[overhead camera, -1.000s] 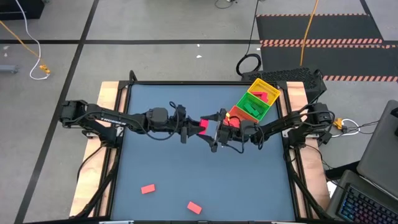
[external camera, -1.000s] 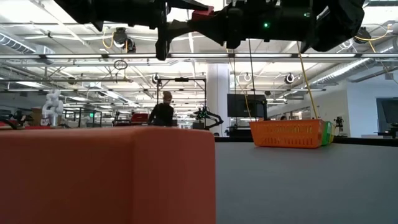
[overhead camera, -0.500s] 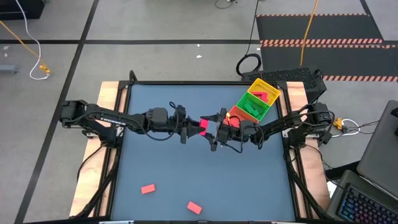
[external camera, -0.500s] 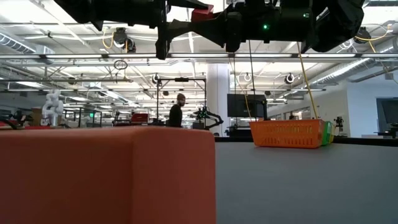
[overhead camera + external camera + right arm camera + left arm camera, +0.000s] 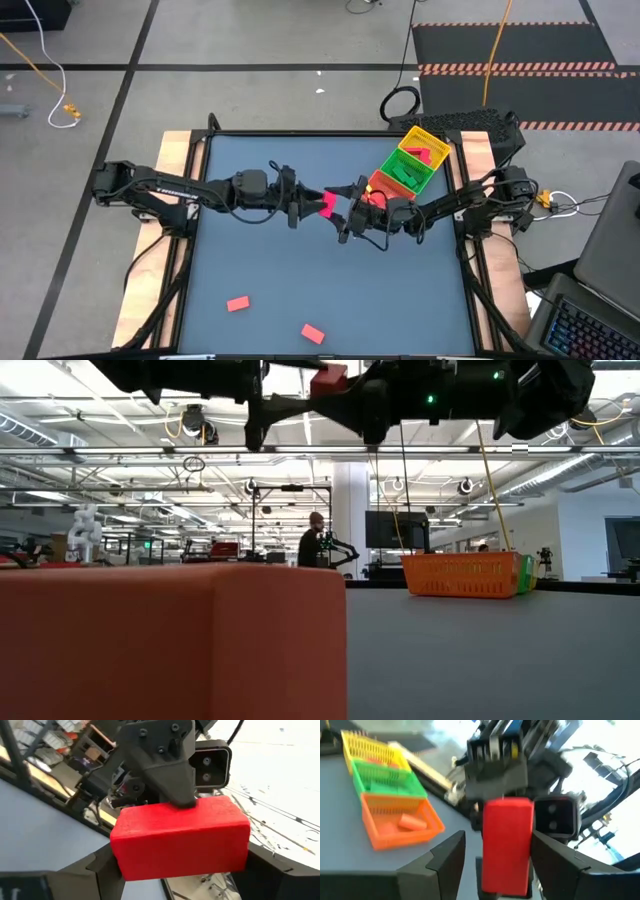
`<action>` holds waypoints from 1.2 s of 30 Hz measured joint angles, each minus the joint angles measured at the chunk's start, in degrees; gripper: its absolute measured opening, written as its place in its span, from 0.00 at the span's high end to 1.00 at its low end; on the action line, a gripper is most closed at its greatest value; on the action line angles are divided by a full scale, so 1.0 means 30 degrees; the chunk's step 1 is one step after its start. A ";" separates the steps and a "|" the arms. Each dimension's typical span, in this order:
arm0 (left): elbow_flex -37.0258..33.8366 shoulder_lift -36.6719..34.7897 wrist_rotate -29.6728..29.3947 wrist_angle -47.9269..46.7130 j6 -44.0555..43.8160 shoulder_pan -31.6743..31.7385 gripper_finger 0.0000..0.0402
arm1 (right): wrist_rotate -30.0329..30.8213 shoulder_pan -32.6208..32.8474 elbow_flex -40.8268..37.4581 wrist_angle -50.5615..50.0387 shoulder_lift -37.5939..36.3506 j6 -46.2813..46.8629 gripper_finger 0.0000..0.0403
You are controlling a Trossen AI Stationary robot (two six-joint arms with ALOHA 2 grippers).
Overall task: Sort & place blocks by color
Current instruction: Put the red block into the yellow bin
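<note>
- Where the two arms meet above mid-counter in the high view, the left claw (image 5: 310, 201) and the right claw (image 5: 346, 208) face each other tip to tip. The red block (image 5: 326, 203) sits between them, off the counter (image 5: 270, 255). Two more red blocks, one (image 5: 237, 303) and the other (image 5: 312, 333), lie well apart from the arms near the front edge. The three-compartment tray (image 5: 438, 141) stands at the right rear. Green pieces (image 5: 405, 172) fill its middle compartment and a red piece (image 5: 426, 154) lies in the yellow one.
- Low view: the red block hangs at the upper edge among the dark claw parts, high above the counter. A large orange-red block (image 5: 170, 645) fills the near foreground, and the tray shows far right. A person (image 5: 315, 546) stands in the room beyond.
- Left wrist view: the red block stands upright between the left claw's fingers (image 5: 445, 862), which are parted, with a clear gap on at least one side. The right claw grips the block's far end. The tray lies beyond, a pink piece (image 5: 413, 823) in its orange compartment.
- Right wrist view: the right claw's fingers (image 5: 102, 867) clamp the red block across its length, and it spans the space between them. The left claw sits at its far side.
</note>
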 joint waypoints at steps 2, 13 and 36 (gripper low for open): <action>0.0050 -0.0346 0.0098 -0.0183 0.0216 0.0138 0.45 | 0.0364 0.0152 0.0007 0.0127 -0.0099 -0.0039 0.31; -0.0046 -0.3214 -0.1594 -0.4223 0.3028 -0.0339 0.44 | 0.7396 -0.1116 0.0000 -0.0796 -0.1217 0.0032 0.31; -0.0015 -0.2697 -0.5085 -0.6749 0.4579 -0.5045 0.44 | 1.0628 -1.3800 0.0000 -1.8507 -0.3070 1.7293 0.31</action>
